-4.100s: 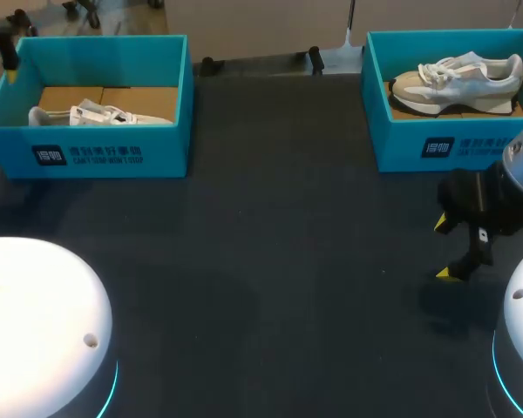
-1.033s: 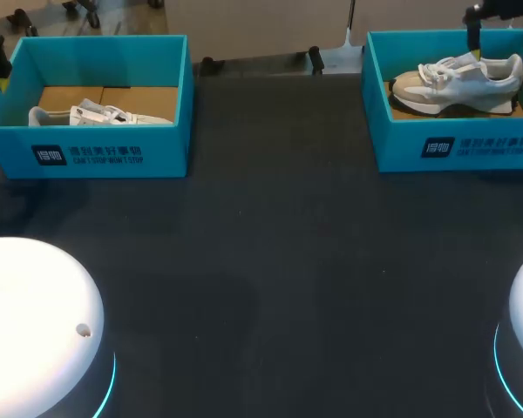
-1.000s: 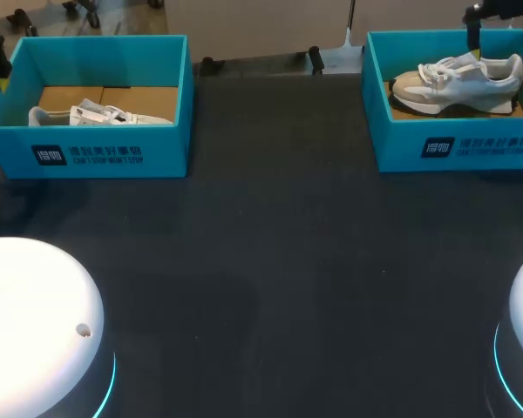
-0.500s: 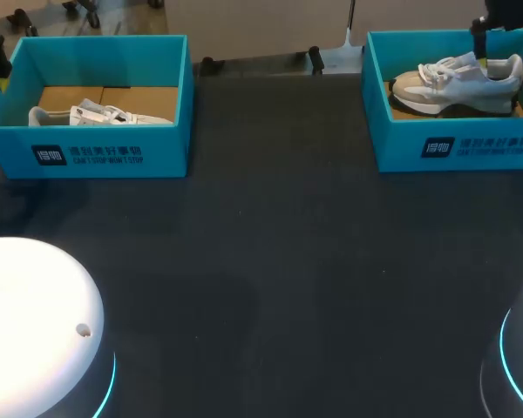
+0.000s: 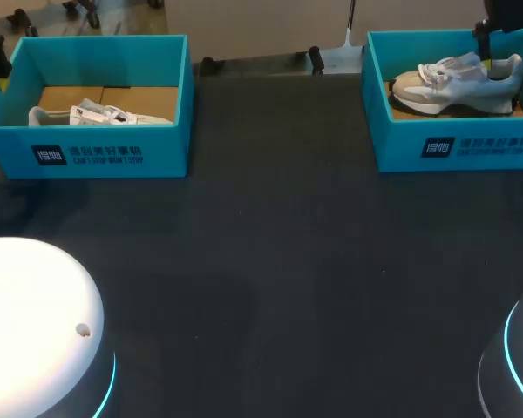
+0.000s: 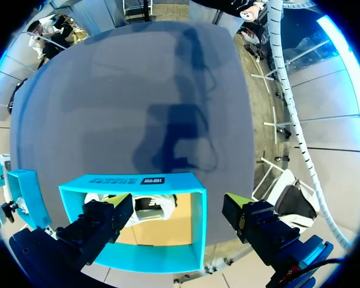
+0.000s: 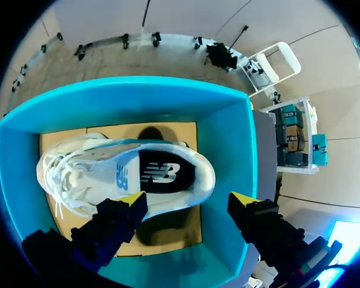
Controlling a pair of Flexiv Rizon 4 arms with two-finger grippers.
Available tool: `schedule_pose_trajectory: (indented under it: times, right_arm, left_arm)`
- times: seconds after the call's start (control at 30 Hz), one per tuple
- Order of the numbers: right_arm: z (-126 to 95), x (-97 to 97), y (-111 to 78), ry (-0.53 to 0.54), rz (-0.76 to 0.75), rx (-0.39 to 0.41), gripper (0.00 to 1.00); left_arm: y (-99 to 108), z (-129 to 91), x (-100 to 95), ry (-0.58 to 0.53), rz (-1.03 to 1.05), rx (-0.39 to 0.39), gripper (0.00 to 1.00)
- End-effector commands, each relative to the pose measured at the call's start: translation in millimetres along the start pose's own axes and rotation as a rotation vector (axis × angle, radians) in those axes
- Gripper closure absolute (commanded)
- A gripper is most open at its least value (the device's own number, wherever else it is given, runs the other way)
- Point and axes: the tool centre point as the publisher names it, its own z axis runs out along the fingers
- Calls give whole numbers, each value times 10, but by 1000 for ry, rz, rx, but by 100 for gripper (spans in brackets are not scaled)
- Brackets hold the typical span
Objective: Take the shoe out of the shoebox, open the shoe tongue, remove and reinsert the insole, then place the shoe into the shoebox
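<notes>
The right fingers [image 7: 123,211] are spread wide over the heel end of the grey-and-white shoe [image 7: 108,171], pinching nothing. The shoe sits sole-down inside the blue shoebox [image 7: 228,144] at the far right of the dark counter [image 5: 270,261]. The left fingers [image 6: 111,213], also spread, hang over a second blue box [image 6: 132,181] holding another shoe [image 6: 151,207], far left.
</notes>
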Motion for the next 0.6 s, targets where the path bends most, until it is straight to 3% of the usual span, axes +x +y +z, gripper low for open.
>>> schedule_pose_trajectory:
  times: [0.03, 0.23, 0.43, 0.6]
  right_arm:
    - [117, -48, 84, 4, 11, 32, 31]
    - [265, -116, 156, 6, 31, 58, 35]
    - [408, -144, 199, 10, 33, 88, 30]
    - [498, -119, 195, 29, 31, 105, 36]
  left_arm:
    - [-16, -2, 0, 2, 0, -3, 0]
    - [-16, -2, 0, 2, 0, -3, 0]
    - [-16, -2, 0, 2, 0, -3, 0]
    - [-16, -2, 0, 2, 0, -3, 0]
